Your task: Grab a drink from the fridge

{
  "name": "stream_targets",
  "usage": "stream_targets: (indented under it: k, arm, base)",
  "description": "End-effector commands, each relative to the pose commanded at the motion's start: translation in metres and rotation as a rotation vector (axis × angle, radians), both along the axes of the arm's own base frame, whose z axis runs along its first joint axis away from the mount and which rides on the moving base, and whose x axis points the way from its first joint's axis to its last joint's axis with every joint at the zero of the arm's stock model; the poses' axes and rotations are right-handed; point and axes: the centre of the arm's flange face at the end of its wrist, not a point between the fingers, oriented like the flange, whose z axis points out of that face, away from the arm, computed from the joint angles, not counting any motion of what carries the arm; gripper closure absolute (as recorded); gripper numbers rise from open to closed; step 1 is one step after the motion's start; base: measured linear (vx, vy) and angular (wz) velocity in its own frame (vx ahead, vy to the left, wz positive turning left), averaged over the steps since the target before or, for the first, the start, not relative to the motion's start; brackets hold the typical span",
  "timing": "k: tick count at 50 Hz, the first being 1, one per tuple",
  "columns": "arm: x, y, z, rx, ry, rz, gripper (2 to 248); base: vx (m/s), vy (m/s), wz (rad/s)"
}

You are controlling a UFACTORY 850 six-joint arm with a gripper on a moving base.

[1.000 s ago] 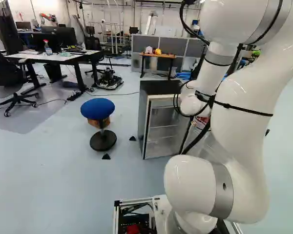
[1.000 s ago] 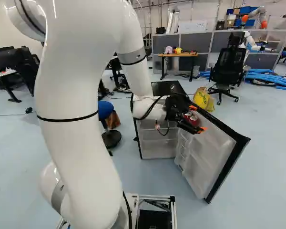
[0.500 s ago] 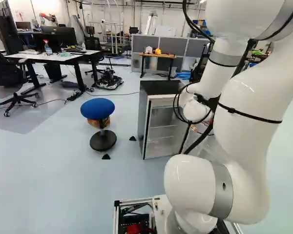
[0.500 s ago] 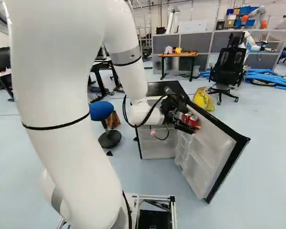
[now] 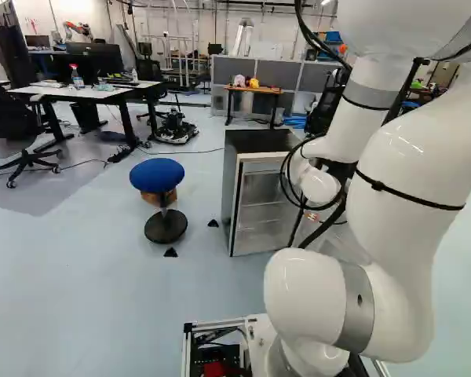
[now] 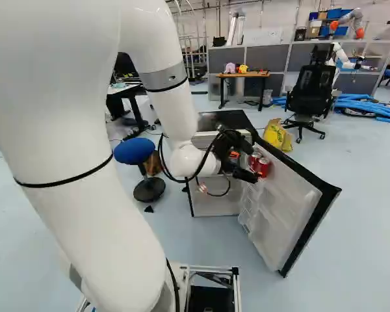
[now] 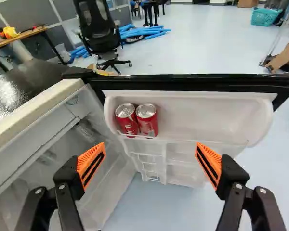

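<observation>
Claw [image 7: 151, 161] spread wide, facing two red cans [image 7: 147, 120] tucked in the shelf [image 7: 209, 113] of the fridge door [image 6: 285, 205]. Each is likely hard, slippery and a bit heavy; hug one gently, high round its sides, so it won't dent.

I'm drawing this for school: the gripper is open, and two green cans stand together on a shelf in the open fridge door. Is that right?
Nearly! The wrist view shows that the two cans are red, not green. They do stand together on the open fridge door's shelf, and the gripper is open.
</observation>
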Motion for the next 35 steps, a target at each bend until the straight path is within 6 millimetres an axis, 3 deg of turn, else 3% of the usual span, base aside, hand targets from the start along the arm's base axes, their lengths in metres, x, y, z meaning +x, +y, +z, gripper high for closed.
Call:
stream_targets:
  k: [24,35]
  arm:
    - [-0.004,0.014,-0.004,0.008,0.077,0.212,3]
    - [-0.007,0.015,-0.004,0.007,0.079,0.215,3]
  base:
    - [0.000,0.000,0.000]
    - [0.000,0.000,0.000]
